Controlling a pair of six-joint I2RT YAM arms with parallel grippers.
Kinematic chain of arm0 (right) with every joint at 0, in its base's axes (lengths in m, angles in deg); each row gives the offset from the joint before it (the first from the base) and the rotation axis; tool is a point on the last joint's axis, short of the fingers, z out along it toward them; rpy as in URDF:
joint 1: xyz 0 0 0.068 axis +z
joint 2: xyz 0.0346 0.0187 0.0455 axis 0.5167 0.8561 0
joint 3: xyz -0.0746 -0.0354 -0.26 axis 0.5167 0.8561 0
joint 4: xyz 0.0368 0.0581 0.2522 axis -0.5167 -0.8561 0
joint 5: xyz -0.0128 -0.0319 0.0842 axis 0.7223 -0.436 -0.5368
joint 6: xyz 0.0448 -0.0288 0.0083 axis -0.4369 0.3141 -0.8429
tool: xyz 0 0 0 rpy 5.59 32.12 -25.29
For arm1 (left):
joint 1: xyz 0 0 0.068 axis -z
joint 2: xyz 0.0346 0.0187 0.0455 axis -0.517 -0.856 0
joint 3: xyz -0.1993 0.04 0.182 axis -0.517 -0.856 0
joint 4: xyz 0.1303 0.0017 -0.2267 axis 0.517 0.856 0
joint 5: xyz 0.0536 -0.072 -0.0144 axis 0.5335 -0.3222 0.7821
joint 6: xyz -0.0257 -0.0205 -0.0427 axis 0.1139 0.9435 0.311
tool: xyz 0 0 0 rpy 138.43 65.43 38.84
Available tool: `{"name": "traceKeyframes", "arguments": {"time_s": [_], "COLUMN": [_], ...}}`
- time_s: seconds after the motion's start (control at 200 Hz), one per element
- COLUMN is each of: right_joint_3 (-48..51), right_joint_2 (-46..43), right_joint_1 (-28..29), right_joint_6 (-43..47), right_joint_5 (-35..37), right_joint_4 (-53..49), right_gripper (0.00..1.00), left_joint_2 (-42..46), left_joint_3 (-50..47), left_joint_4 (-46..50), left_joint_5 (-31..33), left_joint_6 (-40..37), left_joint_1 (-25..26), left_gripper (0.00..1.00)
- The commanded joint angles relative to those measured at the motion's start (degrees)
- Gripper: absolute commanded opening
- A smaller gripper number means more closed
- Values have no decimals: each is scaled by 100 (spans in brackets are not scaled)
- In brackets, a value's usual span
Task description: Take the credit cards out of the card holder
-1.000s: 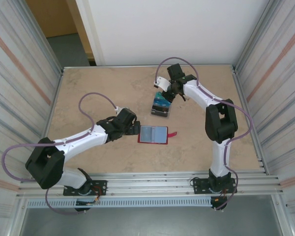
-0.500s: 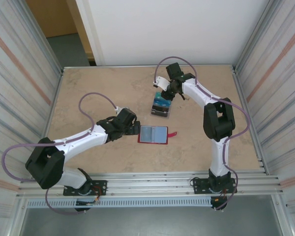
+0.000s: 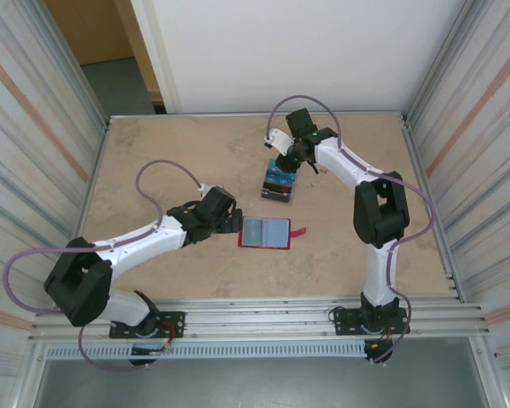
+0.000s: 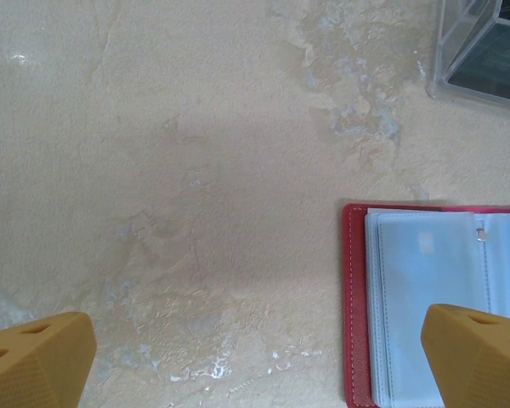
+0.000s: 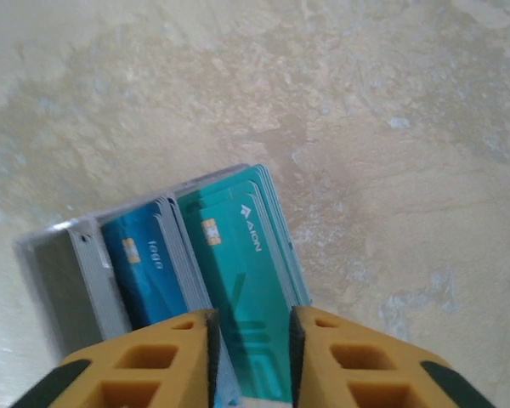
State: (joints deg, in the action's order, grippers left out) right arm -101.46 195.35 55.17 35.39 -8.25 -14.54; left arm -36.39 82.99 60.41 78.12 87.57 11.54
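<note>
I read this as the drop-off part of the job. The cards (image 5: 238,255) stand on edge in a clear box (image 5: 59,272) at the far middle of the table (image 3: 170,153), teal beside blue, well apart from the wallet (image 3: 265,231).

My right gripper (image 5: 251,327) hangs just over that box, and in the top view it sits above the box's far end (image 3: 286,160). Its jaws are parted by a narrow gap only. The teal cards show through the gap from below, and I can't make out anything pinched between the pads, so I take it as a let-go and not a hold.

The wallet lies open and flat nearer my side, pale pockets up, its red tab (image 3: 299,231) poking out to the right. My left gripper (image 3: 234,223) is low at the wallet's left edge with its jaws wide and nothing in them. From its own camera one finger (image 4: 34,357) is over bare table and the other hangs over the wallet (image 4: 425,280), so the jaws (image 4: 255,353) straddle that red edge without closing on it.

The pockets look pale and flat, but whether one more card hides in them I cannot tell.

Next I'd lift the right arm straight up so the fingers don't drag a card out of the box, then bring it over the wallet to check the pockets. If a card is left, the left needs to pin the red edge down first, or the wallet will likely slide on the smooth top
</note>
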Motion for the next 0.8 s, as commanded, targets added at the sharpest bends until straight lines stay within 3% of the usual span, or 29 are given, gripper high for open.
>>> {"name": "traceKeyframes", "arguments": {"time_s": [0.0, 0.17, 0.381, 0.416, 0.431, 0.436, 0.441, 0.456, 0.797], "right_joint_3": [251, 971, 1431, 1609, 1680, 1706, 1727, 1793, 2314], "right_joint_2": [-743, -1456, -1873, -1942, -1962, -1968, -1980, -1998, -1549], "right_joint_1": [49, 234, 587, 727, 800, 828, 855, 934, 2341], "right_joint_6": [-1148, -2477, -3619, -3708, -3725, -3733, -3736, -3755, -4632], "right_joint_5": [-64, 45, -328, -302, -249, -231, -222, -120, 1370], "right_joint_4": [354, 690, 232, 289, 304, 307, 309, 325, 275], "right_gripper": [35, 45, 45, 56, 69, 85, 93, 100, 99], "left_joint_2": [288, 578, 965, 1027, 1052, 1057, 1068, 1092, 1632], "left_joint_3": [-107, -352, -681, -731, -755, -757, -767, -788, -1192], "left_joint_4": [70, 50, 33, 19, 15, 15, 15, 15, 126], "left_joint_5": [140, 173, 206, 206, 206, 206, 206, 206, 267], "left_joint_6": [99, 248, 447, 457, 461, 462, 462, 465, 656], "left_joint_1": [-75, -205, -416, -450, -471, -475, -477, -487, -757], "left_gripper": [99, 99, 99, 99, 99, 99, 99, 99, 99]}}
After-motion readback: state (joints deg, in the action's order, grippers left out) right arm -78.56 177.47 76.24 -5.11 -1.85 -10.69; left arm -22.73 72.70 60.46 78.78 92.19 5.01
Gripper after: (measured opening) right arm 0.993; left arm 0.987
